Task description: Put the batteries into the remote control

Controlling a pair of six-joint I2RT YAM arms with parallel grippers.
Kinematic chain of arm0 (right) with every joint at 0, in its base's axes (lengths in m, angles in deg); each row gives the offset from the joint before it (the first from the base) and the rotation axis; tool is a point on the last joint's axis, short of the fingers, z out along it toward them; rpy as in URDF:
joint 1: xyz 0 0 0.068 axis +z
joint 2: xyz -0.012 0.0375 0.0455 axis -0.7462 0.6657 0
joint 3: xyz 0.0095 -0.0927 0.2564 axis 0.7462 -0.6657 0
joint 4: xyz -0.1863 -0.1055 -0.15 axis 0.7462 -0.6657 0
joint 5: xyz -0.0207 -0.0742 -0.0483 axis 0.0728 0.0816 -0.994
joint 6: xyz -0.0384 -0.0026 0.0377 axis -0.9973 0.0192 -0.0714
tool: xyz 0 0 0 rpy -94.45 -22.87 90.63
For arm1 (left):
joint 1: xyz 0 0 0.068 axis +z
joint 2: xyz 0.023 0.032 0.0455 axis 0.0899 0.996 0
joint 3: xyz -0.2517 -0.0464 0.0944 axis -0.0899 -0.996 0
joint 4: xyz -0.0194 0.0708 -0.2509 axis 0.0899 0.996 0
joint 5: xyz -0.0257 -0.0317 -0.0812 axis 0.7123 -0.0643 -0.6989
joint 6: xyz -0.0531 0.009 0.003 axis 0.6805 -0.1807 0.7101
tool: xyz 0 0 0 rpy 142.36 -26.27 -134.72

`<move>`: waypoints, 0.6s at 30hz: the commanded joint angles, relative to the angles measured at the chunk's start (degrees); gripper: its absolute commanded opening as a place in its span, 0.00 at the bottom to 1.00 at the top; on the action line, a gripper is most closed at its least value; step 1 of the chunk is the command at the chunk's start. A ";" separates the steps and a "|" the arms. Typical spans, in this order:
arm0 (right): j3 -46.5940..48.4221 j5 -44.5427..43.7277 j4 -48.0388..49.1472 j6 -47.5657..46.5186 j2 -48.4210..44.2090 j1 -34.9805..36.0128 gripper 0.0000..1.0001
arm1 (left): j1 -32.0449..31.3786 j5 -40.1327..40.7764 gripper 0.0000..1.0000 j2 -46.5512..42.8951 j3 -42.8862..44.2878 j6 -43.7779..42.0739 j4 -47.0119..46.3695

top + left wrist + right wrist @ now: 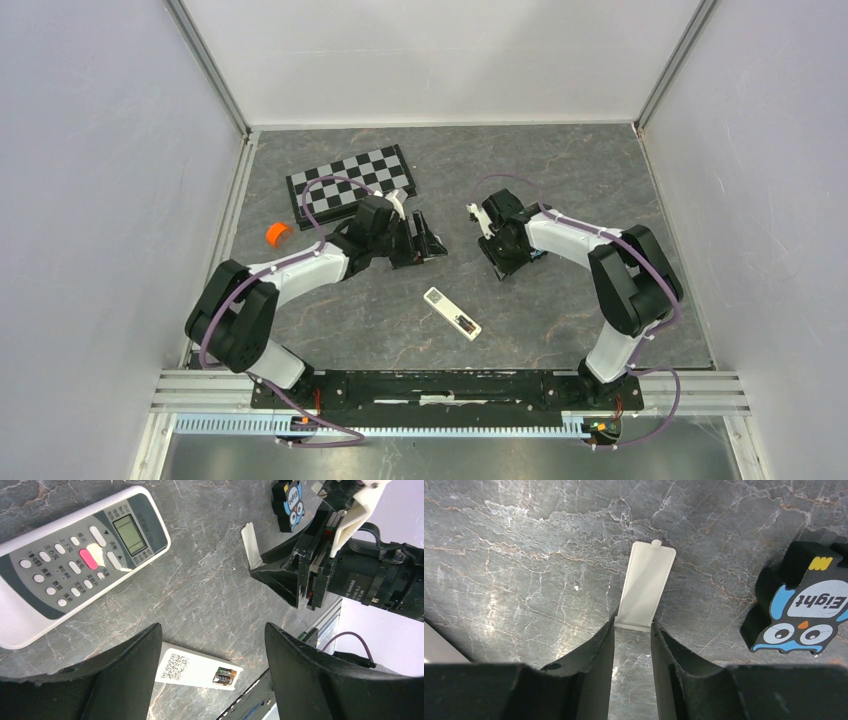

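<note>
The slim white remote control (452, 313) lies back-up on the table between the arm bases. In the left wrist view its (195, 670) open recess holds the batteries (223, 676) side by side at one end. My left gripper (212, 627) hovers open behind it, holding nothing. A thin white battery cover (646, 585) lies flat on the stone surface. My right gripper (633, 625) has its two fingertips pressed against the sides of the cover's near end.
A wider grey-white remote with screen and buttons (75, 555) lies close to my left gripper. A black-and-blue owl gadget (799, 615) sits just right of the cover. A chessboard (350, 180) and an orange roll (278, 234) lie at the back left.
</note>
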 commanded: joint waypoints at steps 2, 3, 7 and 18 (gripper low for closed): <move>-2.26 -1.12 1.85 0.52 2.66 -0.69 0.39 | -0.62 -1.58 0.81 1.75 1.67 0.26 -2.89; -2.26 -1.13 2.07 0.75 2.83 -0.73 0.37 | -0.71 -1.72 0.81 1.97 1.80 0.34 -2.98; -3.06 -1.11 3.62 1.62 1.83 -0.75 0.31 | -1.12 -2.17 0.81 2.83 2.01 1.08 -3.89; -5.86 1.55 7.29 3.08 -4.76 -0.79 0.31 | -2.27 -4.75 0.80 7.06 2.18 5.62 -10.44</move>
